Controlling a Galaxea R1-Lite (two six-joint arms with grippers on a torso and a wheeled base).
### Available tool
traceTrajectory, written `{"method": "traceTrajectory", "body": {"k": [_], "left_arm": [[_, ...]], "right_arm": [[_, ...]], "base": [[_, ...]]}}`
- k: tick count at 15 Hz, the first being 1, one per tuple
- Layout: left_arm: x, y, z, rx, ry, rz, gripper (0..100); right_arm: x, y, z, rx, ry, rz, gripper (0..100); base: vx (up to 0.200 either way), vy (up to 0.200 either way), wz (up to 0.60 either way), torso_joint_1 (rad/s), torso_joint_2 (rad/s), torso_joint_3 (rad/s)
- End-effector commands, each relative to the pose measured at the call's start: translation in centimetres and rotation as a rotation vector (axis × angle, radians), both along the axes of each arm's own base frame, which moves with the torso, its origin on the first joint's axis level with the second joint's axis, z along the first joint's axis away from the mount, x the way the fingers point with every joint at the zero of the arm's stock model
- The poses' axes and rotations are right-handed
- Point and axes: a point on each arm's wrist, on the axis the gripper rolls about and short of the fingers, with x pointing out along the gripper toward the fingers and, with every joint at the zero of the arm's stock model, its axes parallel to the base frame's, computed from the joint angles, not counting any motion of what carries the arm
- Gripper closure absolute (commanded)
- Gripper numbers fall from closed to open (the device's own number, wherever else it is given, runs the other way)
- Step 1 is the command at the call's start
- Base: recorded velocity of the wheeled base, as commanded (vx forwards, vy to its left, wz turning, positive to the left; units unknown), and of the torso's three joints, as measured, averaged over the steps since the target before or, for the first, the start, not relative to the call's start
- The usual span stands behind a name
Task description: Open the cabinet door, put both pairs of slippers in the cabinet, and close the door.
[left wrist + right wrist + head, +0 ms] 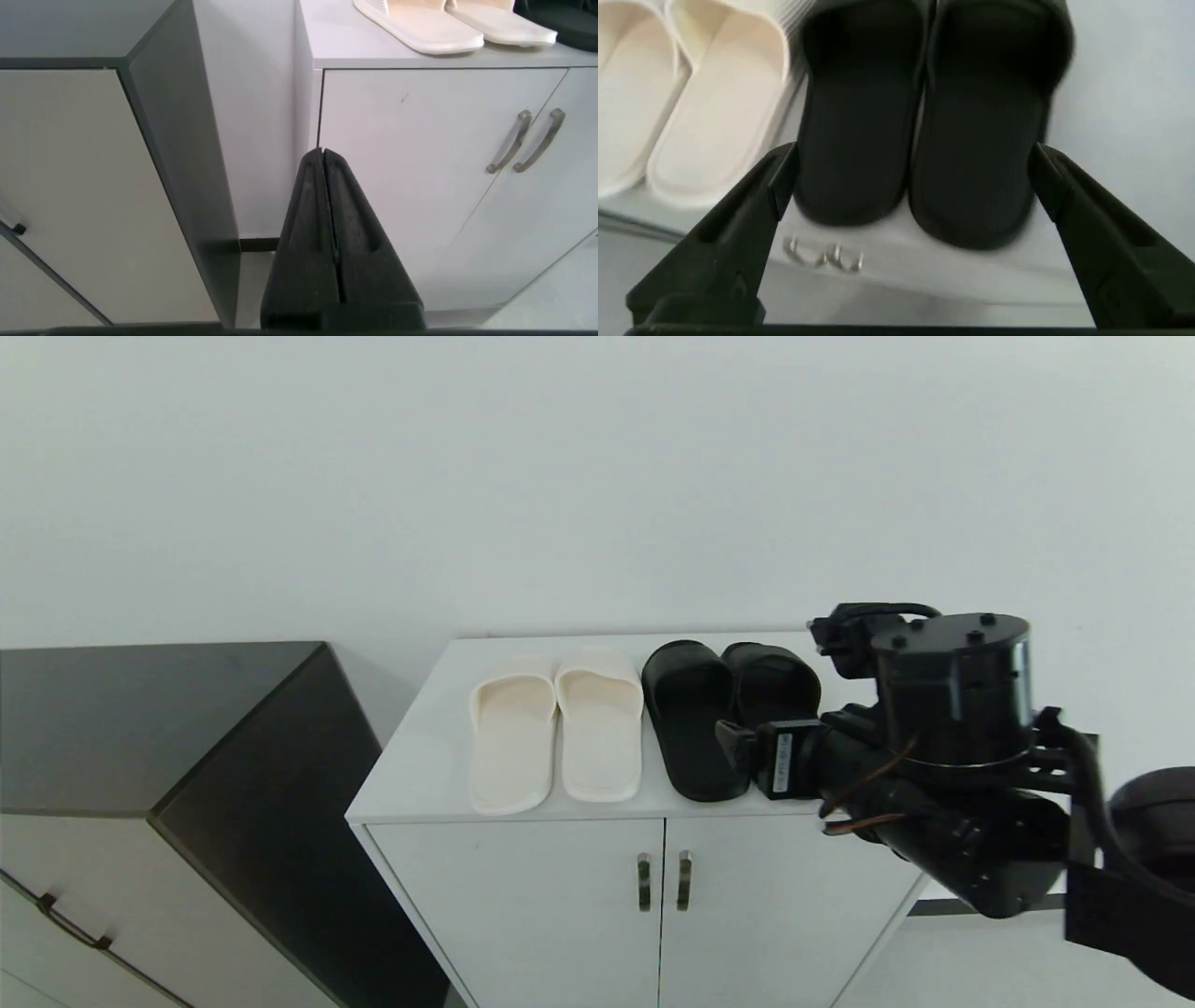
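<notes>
Two tools: one open, one closed, and neither has hold of anything.
Right arm pose: the black right arm [952, 737] stands raised at the right of the head view. Its wrist is level with the cabinet top and points in toward the black pair.
Right tool: the right tool [912, 163] has its two dark fingers [738, 243] spread wide and nothing between them. In the right wrist view the heels of the black pair lie framed between the fingers. Whether a fingertip touches a slipper cannot be told.
Left tool: the left tool [323, 168] has its fingers pressed flat together with only a thin seam between them, gripping nothing. It sits low in front of the gap between the two cabinets and points at the white cabinet's near side edge, apart from it.
Black pair: the black moulded slide slippers [686, 719] lie side by side on the right part of the cabinet top, toes to the wall and heels at the front edge.
Cream pair: the cream moulded slide slippers [597, 733] lie just beside the black pair on its left, facing the same way and close together.
Cabinet: the white two-door cabinet [523, 915] stands against a plain white wall [597, 476].
Doors: both doors [775, 905] are shut, with two upright metal bar handles [644, 882] near each other at the centre seam.
Neighbour: a dark grey cabinet [261, 784] with pale fronts stands left of the white one, a narrow gap between them.
</notes>
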Motion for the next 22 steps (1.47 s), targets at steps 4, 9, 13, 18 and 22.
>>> {"method": "traceTrajectory", "body": {"k": [4,9,13,18,22], "left_arm": [[0.0,0.0,0.0,-0.001,0.001,0.001,100],[0.0,0.0,0.0,-0.004,0.001,0.002,100],[0.0,0.0,0.0,-0.004,0.001,0.001,100],[0.0,0.0,0.0,-0.004,0.001,0.001,100],[0.0,0.0,0.0,-0.007,0.001,0.002,100]], "right_arm": [[5.2,2.4,-2.9,-0.044,0.006,-0.105,0],[9.5,3.2,-4.2,-0.07,-0.042,-0.14,0],[11.8,3.4,-4.6,-0.078,-0.097,-0.151,0],[12.3,3.6,-3.9,-0.071,-0.121,-0.152,100],[12.0,3.6,-3.3,-0.079,-0.132,-0.147,100]], "base": [[0.0,0.0,0.0,0.0,0.0,0.0],[0.0,0.0,0.0,0.0,0.0,0.0],[0.0,0.0,0.0,0.0,0.0,0.0],[0.0,0.0,0.0,0.0,0.0,0.0],[0.0,0.0,0.0,0.0,0.0,0.0]]}}
